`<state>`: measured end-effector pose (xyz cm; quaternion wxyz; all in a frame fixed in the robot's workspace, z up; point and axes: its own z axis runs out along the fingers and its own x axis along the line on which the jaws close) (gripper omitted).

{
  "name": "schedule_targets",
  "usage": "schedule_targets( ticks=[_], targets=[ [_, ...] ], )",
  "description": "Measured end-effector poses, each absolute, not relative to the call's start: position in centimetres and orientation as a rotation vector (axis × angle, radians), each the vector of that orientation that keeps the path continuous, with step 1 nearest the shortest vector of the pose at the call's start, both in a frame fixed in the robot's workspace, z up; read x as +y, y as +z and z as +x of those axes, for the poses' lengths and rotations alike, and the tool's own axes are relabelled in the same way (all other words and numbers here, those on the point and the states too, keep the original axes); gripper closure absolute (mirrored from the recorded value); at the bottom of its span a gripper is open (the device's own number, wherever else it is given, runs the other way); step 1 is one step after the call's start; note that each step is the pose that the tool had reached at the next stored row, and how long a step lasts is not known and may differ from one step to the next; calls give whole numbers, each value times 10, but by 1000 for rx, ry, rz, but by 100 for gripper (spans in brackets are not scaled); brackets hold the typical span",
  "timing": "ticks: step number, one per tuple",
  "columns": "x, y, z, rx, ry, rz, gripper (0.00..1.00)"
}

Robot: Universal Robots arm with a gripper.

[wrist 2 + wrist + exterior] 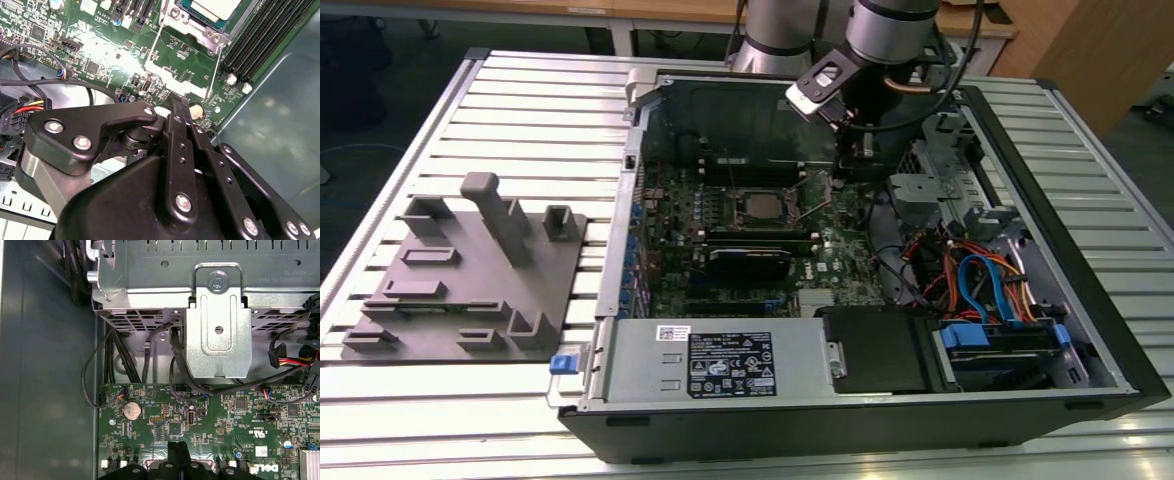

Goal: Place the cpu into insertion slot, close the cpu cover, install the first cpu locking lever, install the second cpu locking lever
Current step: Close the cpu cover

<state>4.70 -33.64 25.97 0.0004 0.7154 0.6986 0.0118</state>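
Observation:
The cpu (758, 205) lies flat in the insertion slot (731, 190) on the green board inside the open case; its grey top (215, 7) also shows in the second wrist view. The silver cpu cover (189, 26) is open, swung up off it. Two thin wire levers (214, 75) run out from the socket's corners, one ending close to my fingertips. My gripper (841, 172) hangs over the board just to the exterior view's right of the socket. Its black fingers (175, 107) are shut together, and I see nothing between them. The fingertips (177, 450) point at the board.
Long black memory slots (265, 35) run beside the socket. A grey metal drive bracket (218, 335) and black cables (150, 355) sit past the board's edge, near a coin battery (131, 410). The grey case wall (280, 120) is close. A grey fixture block (467, 270) stands on the table.

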Motion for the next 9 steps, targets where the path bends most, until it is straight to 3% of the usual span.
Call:
schedule_targets(
  ticks=[9],
  targets=[
    [-336,258,50,2194,37,2247,90]
  ],
)
